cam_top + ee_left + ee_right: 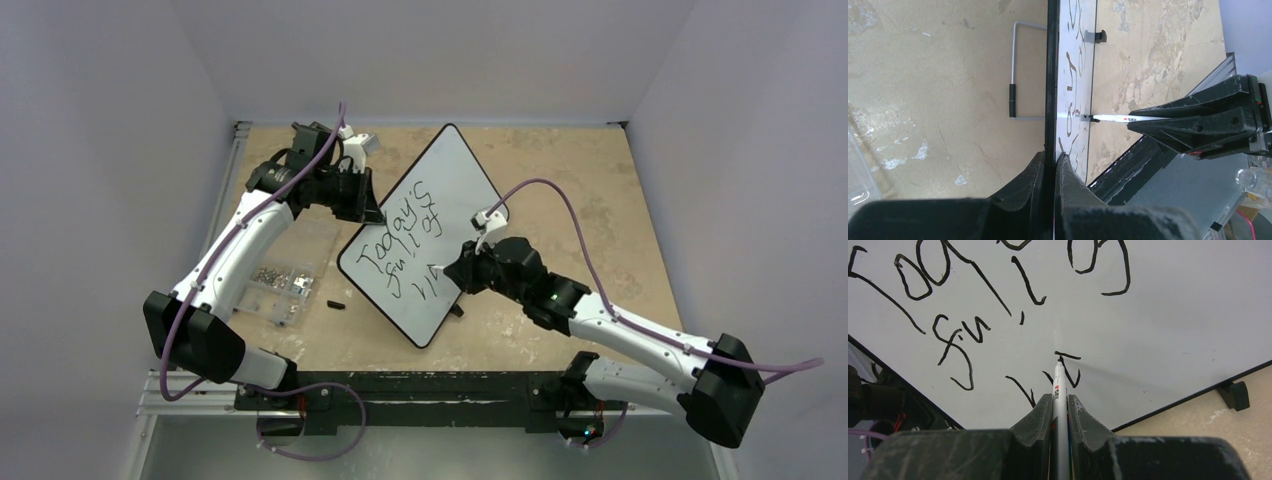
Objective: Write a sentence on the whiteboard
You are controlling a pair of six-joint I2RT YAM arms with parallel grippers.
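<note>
The whiteboard (440, 190) stands tilted on the table, with black slanted lettering (400, 230) beginning "Today's" on it. My left gripper (372, 213) is shut on the board's black rim at its left edge; in the left wrist view the rim (1051, 75) runs up from between the fingers. My right gripper (450, 270) is shut on a white marker (1059, 390). The marker's tip touches the board at the last strokes (1068, 367) in the right wrist view. The marker also shows in the left wrist view (1115, 118), meeting the board face (1075, 60).
A clear plastic box of screws (285, 275) lies left of the board under my left arm. The black sleeve of a wire stand shows near the board's lower corner. The wire stand (1015, 70) lies behind the board. The board's black foot (1235, 394) rests on the table.
</note>
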